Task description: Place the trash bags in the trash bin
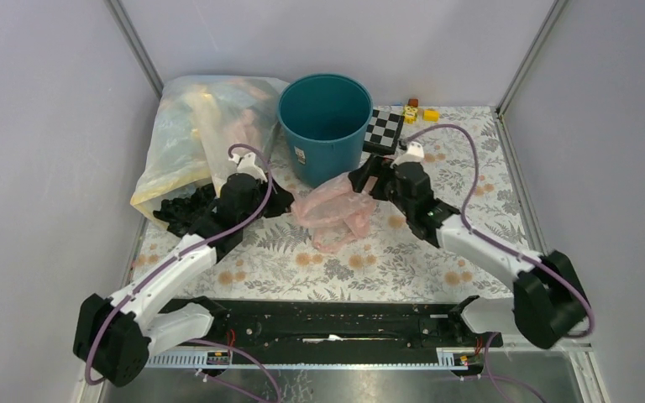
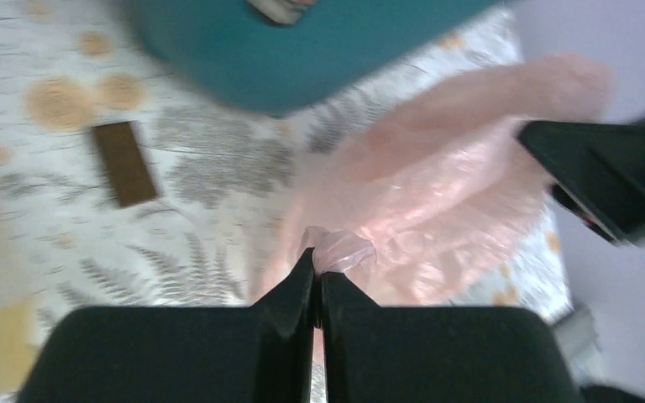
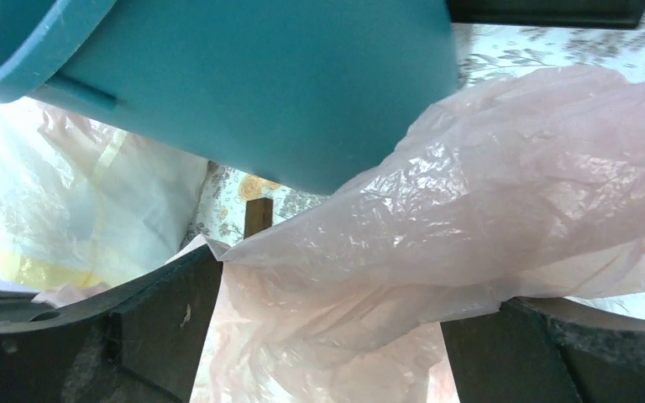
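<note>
I find the pink trash bag (image 1: pixel 336 210) held up above the tabletop (image 1: pixel 369 260) just before the trash bin (image 1: pixel 325 126), stretched lengthwise between both arms: left fingers (image 2: pixel 290 290) clamped on one twisted end, right fingers (image 3: pixel 176 311) spread wide astride the other

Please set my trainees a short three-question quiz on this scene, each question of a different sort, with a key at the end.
1. True or false: the pink trash bag lies inside the trash bin.
2. Pick one. The left gripper is: A) open above the trash bin; B) shut on a fold of the pink trash bag; C) shut on the trash bin's rim.
3. Fill the gap: the right gripper is ____, with the pink trash bag between its fingers.

Key: 1 false, it is held up above the table in front of the bin; 2 B; 3 open.
</note>
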